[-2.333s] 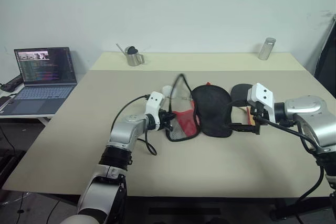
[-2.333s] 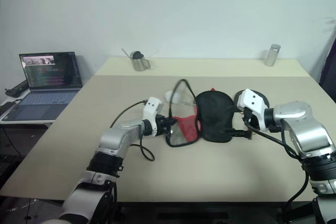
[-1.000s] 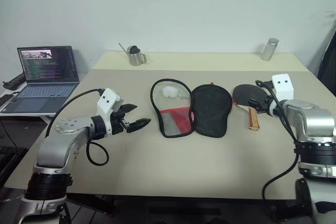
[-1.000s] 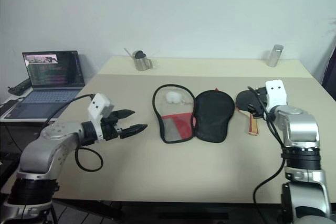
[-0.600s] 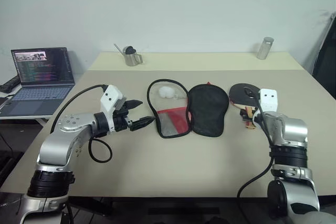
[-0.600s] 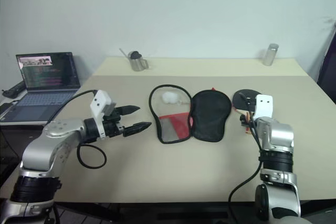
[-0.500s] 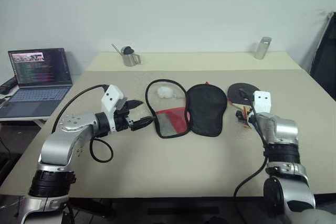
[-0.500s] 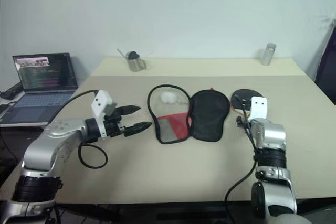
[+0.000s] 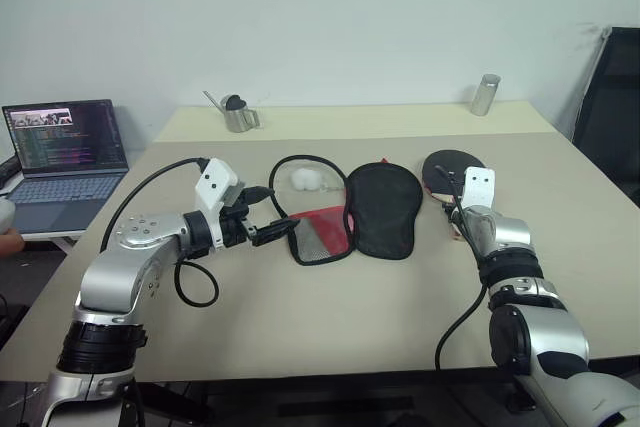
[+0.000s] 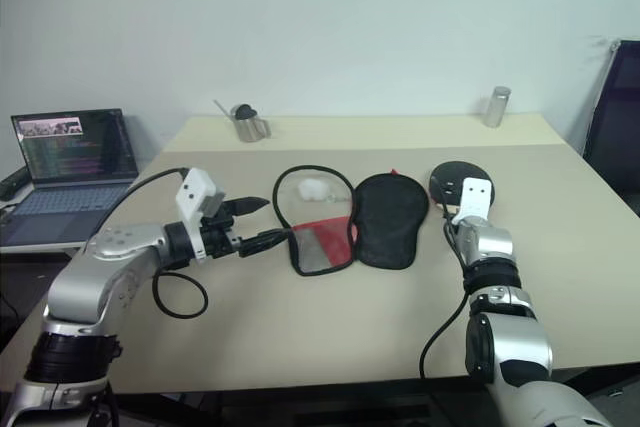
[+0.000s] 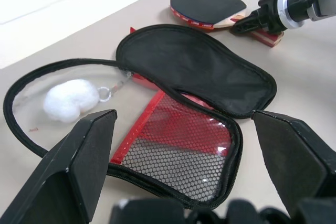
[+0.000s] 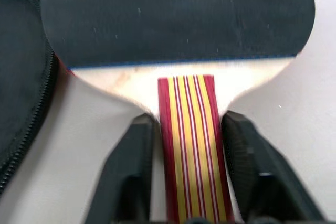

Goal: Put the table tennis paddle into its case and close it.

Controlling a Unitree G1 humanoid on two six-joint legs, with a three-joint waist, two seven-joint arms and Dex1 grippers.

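Right wrist view: paddle (image 12: 178, 19) handle running lengthwise between right gripper (image 12: 187, 145) fingers, jaws flanking it, contact uncertain; case (image 9: 345, 209) unzipped leftward; left gripper (image 9: 272, 232) jaws spread, empty.

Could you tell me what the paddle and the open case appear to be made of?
The paddle: matte black rubber face, likely, over pale wood; handle striped red and yellow. The case: black fabric, seemingly, with a zip edge, red hexagonal mesh pocket, clear-looking panel, and a fluffy white charm.
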